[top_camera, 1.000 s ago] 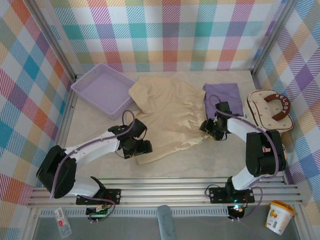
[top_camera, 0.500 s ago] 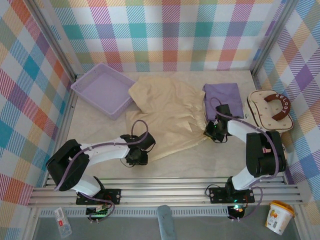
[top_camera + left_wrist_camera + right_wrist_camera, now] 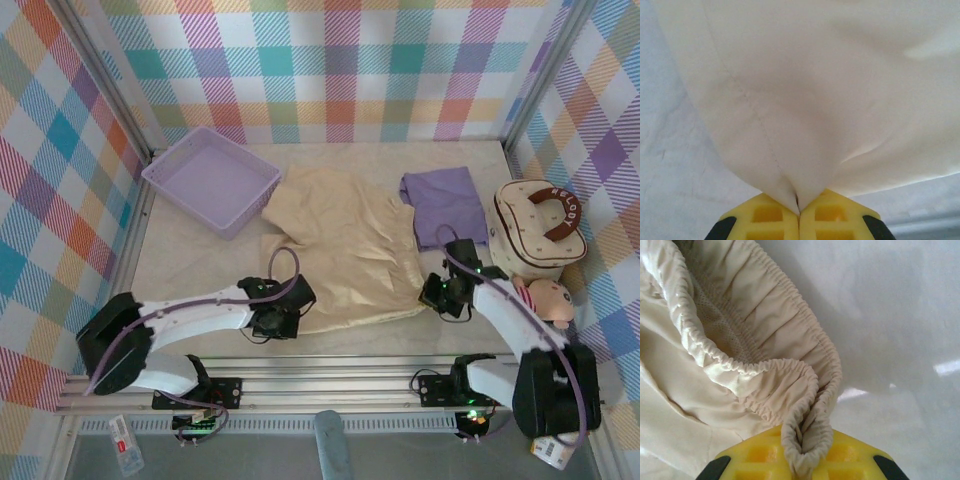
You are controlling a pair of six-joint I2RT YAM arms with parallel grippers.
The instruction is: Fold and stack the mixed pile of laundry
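A: What sits farthest left?

B: A lavender plastic mesh basket (image 3: 212, 178) at the far left of the pale tabletop (image 3: 180, 270). A cream-beige cloth garment (image 3: 340, 240) lies spread in the middle, and its far-left corner comes right up to the basket.

A: And the left gripper?

B: The left gripper (image 3: 275, 320) is at the garment's near-left corner. In the left wrist view its yellow fingers (image 3: 765, 222) are pressed together, with a fold of the cream fabric (image 3: 805, 90) pinched between them.

A: Then the right gripper?

B: The right gripper (image 3: 442, 294) is at the near-right corner. In the right wrist view its jaws are clamped on the garment's gathered elastic edge (image 3: 790, 375), which loops up from the yellow fingers (image 3: 760, 457).

A: Where is the other garment?

B: A lavender-purple folded cloth garment (image 3: 447, 205) lies flat farther back, its left edge meeting the cream one. Just beside it on the right stands a cream padded bag with a brown handle (image 3: 520, 235), and a small peach-coloured doll-like toy (image 3: 548, 298) lies nearer, by the right arm.
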